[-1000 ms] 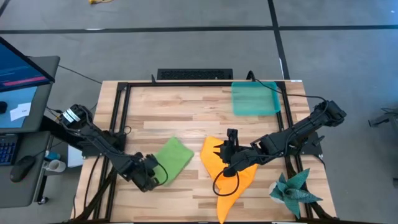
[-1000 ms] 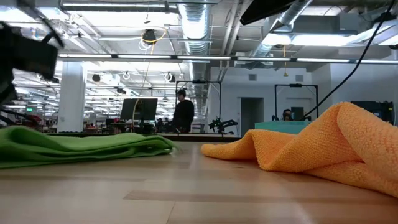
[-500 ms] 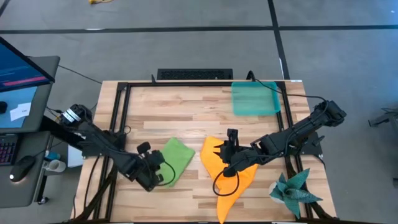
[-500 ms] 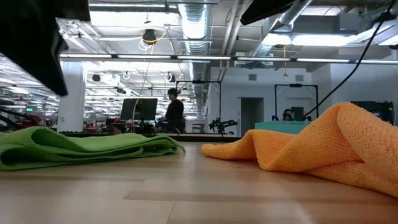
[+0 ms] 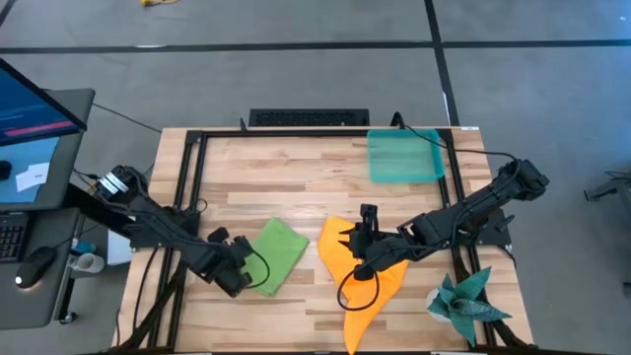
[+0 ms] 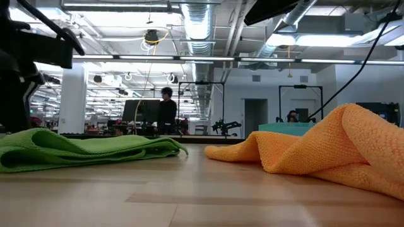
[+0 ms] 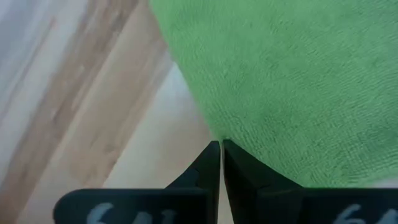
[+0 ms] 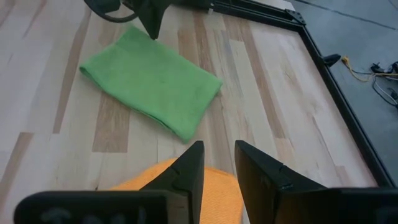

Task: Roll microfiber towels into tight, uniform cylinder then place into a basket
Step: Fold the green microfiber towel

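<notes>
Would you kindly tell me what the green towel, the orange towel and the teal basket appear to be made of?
Green towel: soft fabric, likely microfiber; fine looped nap, matte.
Orange towel: similar textile; nubby knit-like pile, drapes in folds.
Basket: probably plastic; translucent teal, smooth, faintly glossy, wood grain showing dimly through.

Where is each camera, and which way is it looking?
High view: above the table, looking straight down; both arms, green towel, orange towel, basket.
Low view: at tabletop height, looking across into the room; the left arm shows dark at the left.
Left wrist view: on the left arm; left hand shut at the green towel's edge.
Right wrist view: on the right arm; right hand over the orange towel.
All four share the green towel.
</notes>
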